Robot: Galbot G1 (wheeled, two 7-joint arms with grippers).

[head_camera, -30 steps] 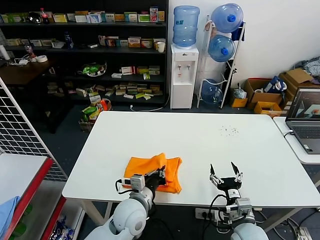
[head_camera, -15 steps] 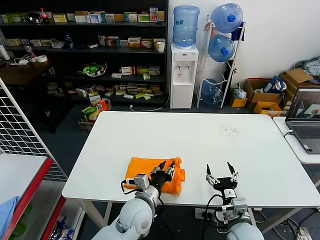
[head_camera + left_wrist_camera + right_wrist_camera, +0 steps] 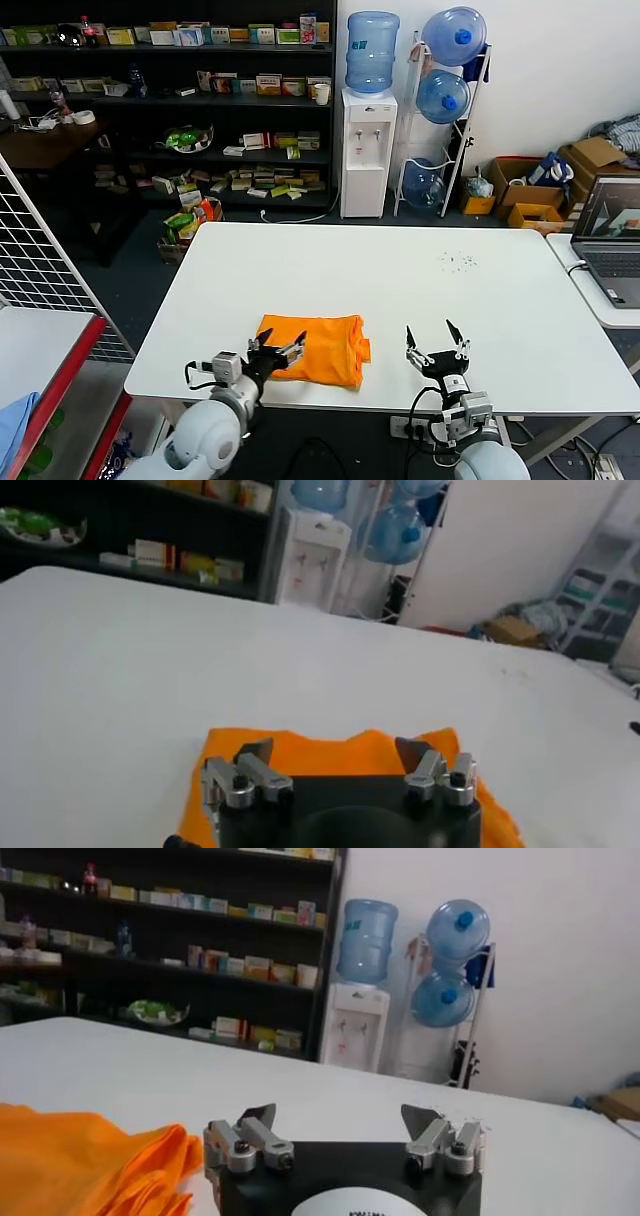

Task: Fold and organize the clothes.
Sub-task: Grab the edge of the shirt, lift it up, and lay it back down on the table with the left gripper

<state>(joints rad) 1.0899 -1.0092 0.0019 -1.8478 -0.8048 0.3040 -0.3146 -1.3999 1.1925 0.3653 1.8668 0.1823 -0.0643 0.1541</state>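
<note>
The orange T-shirt [image 3: 315, 348] lies folded into a flat rectangle near the front edge of the white table [image 3: 400, 280]. No lettering shows. My left gripper [image 3: 277, 350] is open and empty at the shirt's front left edge, low over the table. In the left wrist view the shirt [image 3: 330, 755] lies just beyond the open left gripper [image 3: 335, 752]. My right gripper [image 3: 432, 340] is open and empty, to the right of the shirt and apart from it. The right wrist view shows the shirt's edge [image 3: 90, 1158] beside the open right gripper [image 3: 340, 1116].
A laptop [image 3: 610, 240] sits on a side table at the right. A red-edged shelf with a light blue cloth [image 3: 15, 425] stands at the front left. Shelves, a water dispenser [image 3: 367, 150] and boxes stand behind the table.
My left gripper let go of the shirt and drew back toward the front left. The raised fold has dropped, and the shirt now lies flat. My right gripper shifted slightly left.
</note>
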